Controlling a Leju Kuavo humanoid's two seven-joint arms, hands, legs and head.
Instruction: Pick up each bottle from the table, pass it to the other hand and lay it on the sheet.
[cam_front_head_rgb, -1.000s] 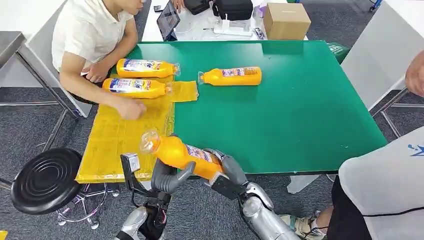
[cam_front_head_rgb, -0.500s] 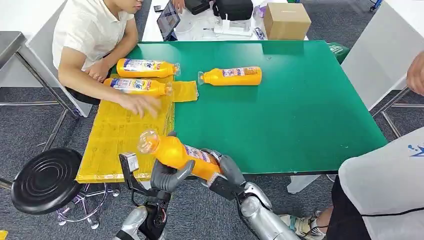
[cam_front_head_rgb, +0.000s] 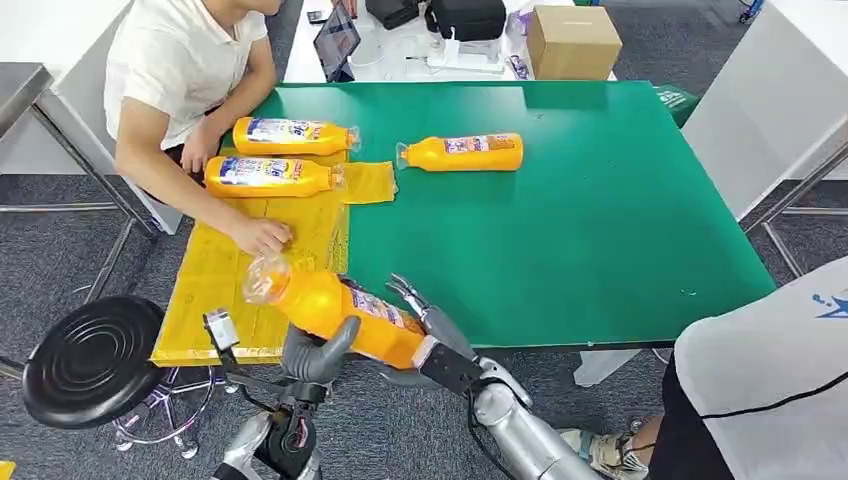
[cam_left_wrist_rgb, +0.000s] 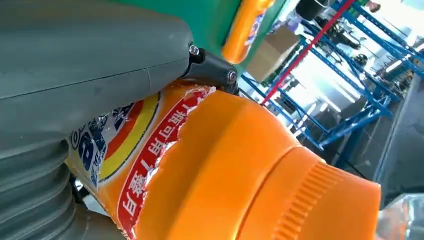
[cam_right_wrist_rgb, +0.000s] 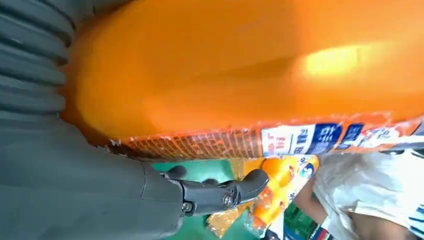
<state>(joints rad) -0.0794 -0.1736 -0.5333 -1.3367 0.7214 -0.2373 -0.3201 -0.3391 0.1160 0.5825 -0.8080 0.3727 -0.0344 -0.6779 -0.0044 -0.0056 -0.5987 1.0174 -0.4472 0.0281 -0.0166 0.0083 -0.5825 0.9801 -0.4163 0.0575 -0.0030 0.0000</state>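
An orange bottle with a clear cap hangs over the table's near edge, cap toward the yellow sheet. My left hand grips it from below, with the thumb across the plain side of the bottle. My right hand is at the bottle's base, its fingers spread and lifted off it. In the right wrist view the fingers stand apart from the bottle. Two bottles lie on the sheet's far end. One more bottle lies on the green table.
A seated person at the far left rests a hand on the sheet, close to the held bottle's cap. A black stool stands by the table's near left corner. Another person stands at the right. A cardboard box sits beyond the table.
The held bottle has moved left toward the sheet with my left hand. My right hand's fingers have come off the bottle and spread. The person's hand shifted on the sheet.
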